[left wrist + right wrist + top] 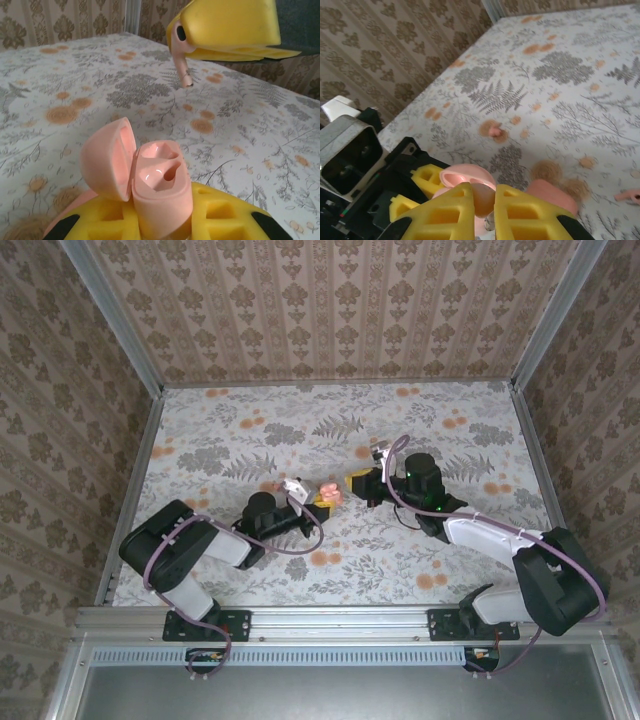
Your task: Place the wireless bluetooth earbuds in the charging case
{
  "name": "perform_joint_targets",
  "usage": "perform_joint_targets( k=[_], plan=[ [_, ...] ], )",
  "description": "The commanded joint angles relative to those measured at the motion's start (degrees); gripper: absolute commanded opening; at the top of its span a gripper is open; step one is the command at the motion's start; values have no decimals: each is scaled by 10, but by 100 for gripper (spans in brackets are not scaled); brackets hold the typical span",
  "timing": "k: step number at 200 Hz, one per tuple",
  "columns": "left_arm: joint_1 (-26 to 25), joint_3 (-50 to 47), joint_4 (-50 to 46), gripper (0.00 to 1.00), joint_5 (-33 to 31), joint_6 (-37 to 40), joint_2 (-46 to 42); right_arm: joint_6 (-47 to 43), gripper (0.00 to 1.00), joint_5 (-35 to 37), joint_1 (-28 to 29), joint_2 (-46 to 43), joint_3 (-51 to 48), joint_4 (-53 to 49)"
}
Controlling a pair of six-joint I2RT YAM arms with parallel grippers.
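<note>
My left gripper (321,501) (161,212) is shut on the coral-pink charging case (160,187) (330,492) and holds it upright. Its lid (106,159) hangs open to the left, and both sockets look empty. My right gripper (359,483) (486,202) is shut on one earbud (484,196). In the left wrist view that earbud's stem (183,64) points down from the right gripper's yellow fingers (227,25), above and beyond the case. Seen from the right wrist, the open case lid (466,175) sits just under the held earbud. A second small pink bud (494,131) lies on the table on an orange blossom.
The flowered table (250,440) is walled in by patterned panels (330,300). A rounded pink piece (552,194) lies beside the grippers. Another small pink piece (627,196) lies at the right edge of the right wrist view; what it is I cannot tell.
</note>
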Motion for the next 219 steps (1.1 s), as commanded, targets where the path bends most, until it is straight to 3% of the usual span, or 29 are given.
perform_joint_targets(
  k=[1,219],
  plan=[
    [-4,13,32,10,30,-16,-1,17,12,-26,10,7,-5,64],
    [-3,14,33,10,26,-27,-43,6,12,-48,37,58,8,82]
  ],
)
